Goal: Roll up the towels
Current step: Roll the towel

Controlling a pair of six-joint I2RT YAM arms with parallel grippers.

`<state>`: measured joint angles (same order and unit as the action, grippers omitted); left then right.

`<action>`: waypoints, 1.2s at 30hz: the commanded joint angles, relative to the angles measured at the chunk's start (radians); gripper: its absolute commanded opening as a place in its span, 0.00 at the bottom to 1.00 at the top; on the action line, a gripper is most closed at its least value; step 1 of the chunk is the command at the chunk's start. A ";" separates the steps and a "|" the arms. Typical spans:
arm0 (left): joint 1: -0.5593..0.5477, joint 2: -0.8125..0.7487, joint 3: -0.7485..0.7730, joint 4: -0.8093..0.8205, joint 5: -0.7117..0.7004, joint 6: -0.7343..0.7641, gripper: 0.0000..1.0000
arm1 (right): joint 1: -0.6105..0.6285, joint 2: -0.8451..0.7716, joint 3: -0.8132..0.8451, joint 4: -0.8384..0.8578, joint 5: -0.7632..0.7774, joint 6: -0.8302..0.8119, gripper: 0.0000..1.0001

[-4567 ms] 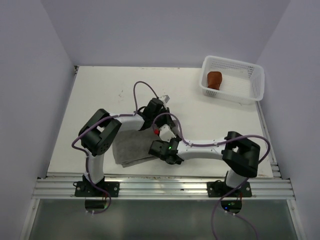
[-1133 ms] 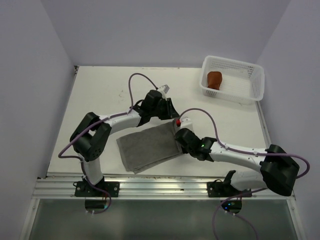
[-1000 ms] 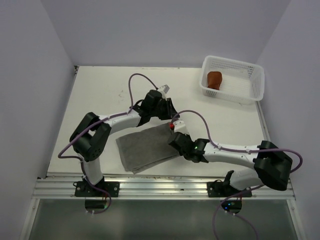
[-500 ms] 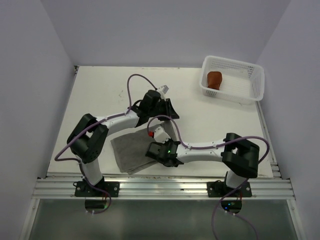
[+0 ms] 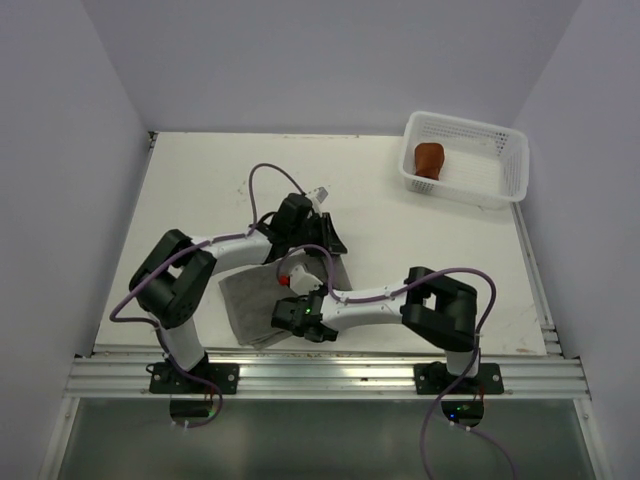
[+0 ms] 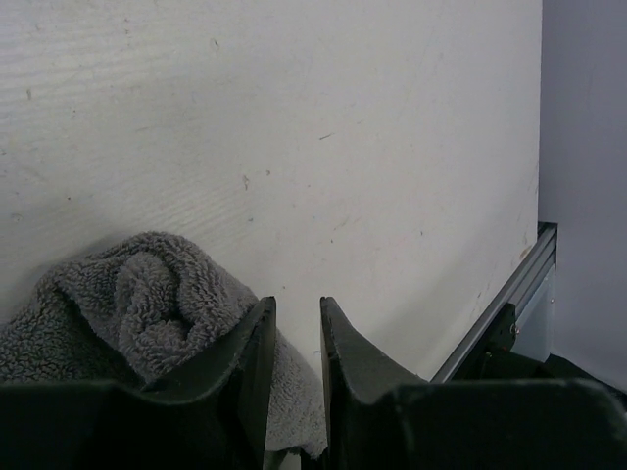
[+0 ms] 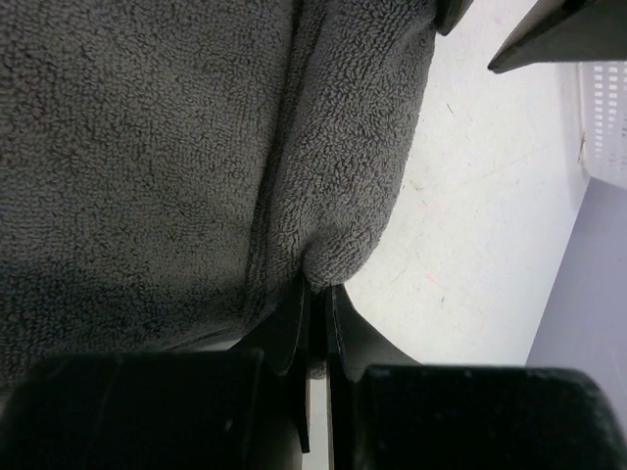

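The grey towel [image 5: 245, 297] lies partly folded on the table in front of the left arm. My right gripper [image 5: 286, 315] is shut on a folded edge of it; the right wrist view shows the fold [image 7: 338, 235] pinched at the tips of the right gripper [image 7: 316, 286]. My left gripper [image 5: 328, 240] is at the towel's far edge. In the left wrist view its jaws [image 6: 297, 305] stand nearly closed with the bunched towel [image 6: 147, 304] lying below them. The rust-brown towel [image 5: 429, 158] lies rolled in the white basket [image 5: 500, 150].
The white mesh basket stands at the table's far right corner, and shows at the right wrist view's edge [image 7: 602, 117]. An aluminium rail [image 5: 320, 375] runs along the near edge. Purple cables loop above both arms.
My right gripper has pulled its towel edge leftward and nearer, folding the cloth over itself. My left gripper has shifted slightly left and nearer with the far edge. The towel is more bunched.
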<state>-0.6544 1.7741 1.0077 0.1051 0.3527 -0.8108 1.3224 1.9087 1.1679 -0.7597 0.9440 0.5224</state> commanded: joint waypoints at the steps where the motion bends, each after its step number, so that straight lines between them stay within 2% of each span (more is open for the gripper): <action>1: -0.005 -0.038 -0.029 0.061 0.012 0.012 0.28 | 0.018 0.053 0.064 -0.033 -0.002 0.001 0.00; 19: 0.009 -0.099 -0.175 0.036 -0.090 0.064 0.27 | 0.023 0.109 0.115 -0.024 -0.057 0.001 0.00; 26: 0.016 -0.094 -0.233 0.080 -0.095 0.045 0.26 | 0.023 0.064 0.101 0.005 -0.094 0.027 0.09; 30: 0.016 -0.093 -0.253 0.099 -0.103 0.041 0.26 | 0.021 0.023 0.082 0.026 -0.099 0.051 0.25; 36: 0.022 -0.084 -0.270 0.116 -0.104 0.036 0.25 | 0.020 -0.065 0.075 0.026 -0.086 0.064 0.34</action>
<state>-0.6342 1.6897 0.7761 0.2367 0.2943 -0.7853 1.3525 1.9305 1.2346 -0.8062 0.8913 0.5125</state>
